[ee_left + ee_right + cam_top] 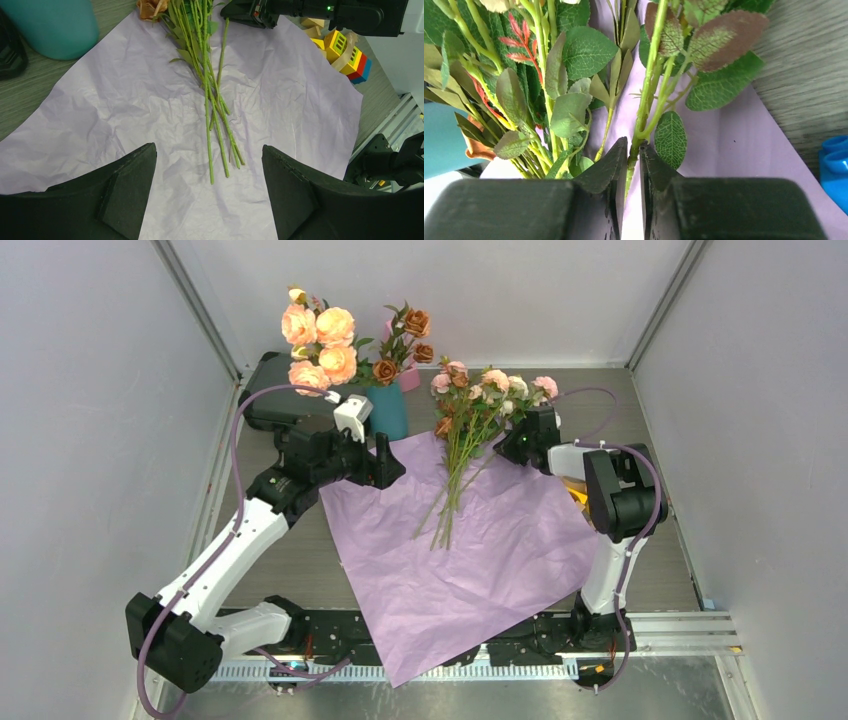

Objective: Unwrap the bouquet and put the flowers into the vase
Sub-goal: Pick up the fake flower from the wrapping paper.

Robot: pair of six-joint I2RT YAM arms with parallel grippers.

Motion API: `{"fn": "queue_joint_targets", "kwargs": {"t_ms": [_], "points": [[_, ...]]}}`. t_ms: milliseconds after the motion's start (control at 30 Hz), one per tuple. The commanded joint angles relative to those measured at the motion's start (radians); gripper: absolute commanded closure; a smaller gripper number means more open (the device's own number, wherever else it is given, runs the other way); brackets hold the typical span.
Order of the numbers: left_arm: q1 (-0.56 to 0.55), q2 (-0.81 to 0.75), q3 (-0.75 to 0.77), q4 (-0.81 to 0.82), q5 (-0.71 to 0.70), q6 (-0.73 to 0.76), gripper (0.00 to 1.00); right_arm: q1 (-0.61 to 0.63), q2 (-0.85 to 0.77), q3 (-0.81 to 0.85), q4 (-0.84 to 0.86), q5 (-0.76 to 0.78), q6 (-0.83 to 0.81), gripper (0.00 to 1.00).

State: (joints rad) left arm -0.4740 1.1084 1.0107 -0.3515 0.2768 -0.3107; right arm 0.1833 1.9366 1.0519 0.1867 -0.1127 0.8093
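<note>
The flowers (468,425) (small pink, cream and rust roses on thin green stems) lie unwrapped on flat, crinkled lilac paper (470,570), heads near the teal vase (388,412). Right fingers (616,160) pinch one stem; left fingers (131,175) hover wide apart.

Falls bright, even and diffuse from overhead. Casts only soft, faint shadows: beside the flowers (455,475) on the paper (470,570), and under the left arm (235,540) toward the worktop's (300,560) left edge. Mild sheen on the metal rail (680,625) at the near edge. Sharp throughout from above. Crisp paper creases from the left wrist, with left fingers (125,195) near-black and short of detail. From the right wrist, sharp veined leaves (574,50); right fingers (734,210) close to the lens and soft, block (836,160) at far right blurred.
</note>
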Motion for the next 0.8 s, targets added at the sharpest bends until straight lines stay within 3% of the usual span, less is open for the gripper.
{"fn": "queue_joint_targets", "kwargs": {"t_ms": [0, 233, 767], "points": [[-0.005, -0.002, 0.012, 0.000, -0.003, 0.011, 0.21, -0.010, -0.015, 0.013, 0.057, 0.056, 0.040, 0.82], [-0.005, 0.007, 0.012, -0.001, 0.006, 0.009, 0.21, -0.022, -0.056, 0.000, 0.055, 0.109, 0.064, 0.99], [-0.010, -0.010, 0.008, 0.004, 0.011, 0.009, 0.21, -0.059, -0.277, -0.128, 0.103, 0.110, 0.050, 1.00]]}}
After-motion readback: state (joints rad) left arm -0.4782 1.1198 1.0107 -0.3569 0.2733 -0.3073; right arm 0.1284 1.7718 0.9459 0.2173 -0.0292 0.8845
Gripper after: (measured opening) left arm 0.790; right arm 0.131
